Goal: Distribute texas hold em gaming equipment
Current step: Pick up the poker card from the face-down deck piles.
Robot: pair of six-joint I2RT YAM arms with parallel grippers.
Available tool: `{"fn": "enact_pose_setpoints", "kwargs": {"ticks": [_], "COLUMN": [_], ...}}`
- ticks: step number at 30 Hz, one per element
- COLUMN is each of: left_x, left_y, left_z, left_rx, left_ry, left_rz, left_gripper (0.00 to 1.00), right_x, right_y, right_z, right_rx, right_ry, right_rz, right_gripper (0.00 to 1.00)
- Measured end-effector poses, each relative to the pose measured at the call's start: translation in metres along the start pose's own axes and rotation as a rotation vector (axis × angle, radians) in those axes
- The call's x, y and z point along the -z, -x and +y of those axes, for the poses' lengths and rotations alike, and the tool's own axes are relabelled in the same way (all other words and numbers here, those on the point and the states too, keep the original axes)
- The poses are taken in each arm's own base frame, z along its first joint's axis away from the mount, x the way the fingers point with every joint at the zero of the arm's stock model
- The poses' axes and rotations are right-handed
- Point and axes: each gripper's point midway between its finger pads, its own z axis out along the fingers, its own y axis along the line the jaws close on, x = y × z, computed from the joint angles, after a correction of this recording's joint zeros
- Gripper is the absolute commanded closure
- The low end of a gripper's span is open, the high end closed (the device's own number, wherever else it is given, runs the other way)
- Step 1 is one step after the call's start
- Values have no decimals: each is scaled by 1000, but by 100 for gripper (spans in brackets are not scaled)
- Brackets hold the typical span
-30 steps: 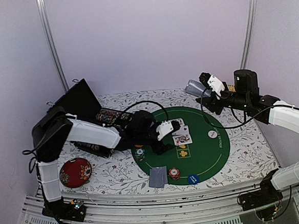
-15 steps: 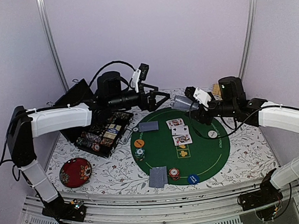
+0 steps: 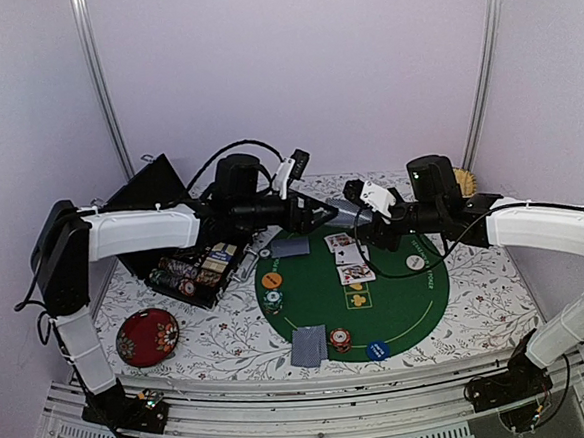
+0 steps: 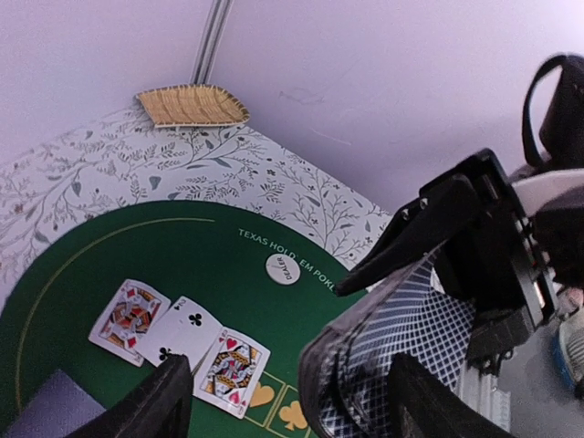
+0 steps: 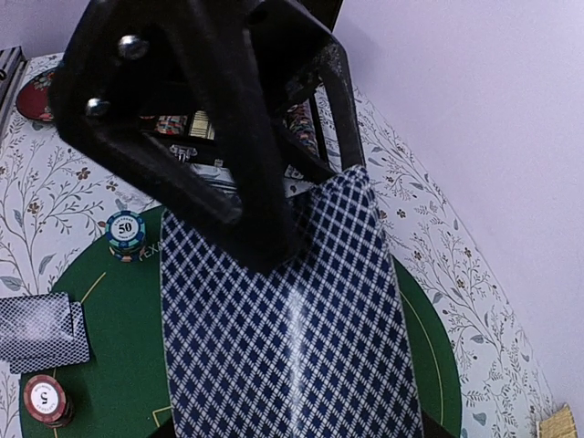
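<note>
One card only: right gripper [image 3: 360, 217] clamps the blue diamond-backed card deck [image 5: 292, 356]; left gripper [image 3: 324, 214], jaws apart, should pinch its top card.

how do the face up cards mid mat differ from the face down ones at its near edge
The face-up cards show their faces; the face-down cards show only patterned backs. The face-up cards are three in a fanned line at mid-mat; the face-down cards look like two, overlapped, beside a red chip stack at the near edge. Both lie flat on the green mat.
</note>
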Motion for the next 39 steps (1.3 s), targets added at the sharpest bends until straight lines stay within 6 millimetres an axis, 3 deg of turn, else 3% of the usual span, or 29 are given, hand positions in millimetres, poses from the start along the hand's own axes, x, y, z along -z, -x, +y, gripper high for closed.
{"fn": "enact_pose_setpoints", "kwargs": {"ticks": [2,8,13,17,28,36,39], "left_x": [0,5,12,16,32,64,63], "left_y": [2,4,7,7,6,21,11], "left_z": [0,-4,-10,-11,-17,-25,-20], "left_rx": [-2,-4,-7,-11,-9,17,82], "left_ry": [3,-4,-17,-13,-15,-22,-25], "left_rz": [-1,-21,-33,-37,-63,-155,-157], "left_gripper": [48,76,84,100,100,100,100], "right_x": [0,0,0,1,5,20,26], "right_y": [0,2,3,4,2,-16,-25], "right_z": [0,0,-1,-1,-12,-52,-69], "right_rx": [1,5,7,9,2,-67,-102], "right_ry": [1,-1,-4,-7,-31,-154,-219], "right_rz": [-1,-8,-13,-15,-13,17,43], "right_gripper": [54,54,54,54,54,54,54]}}
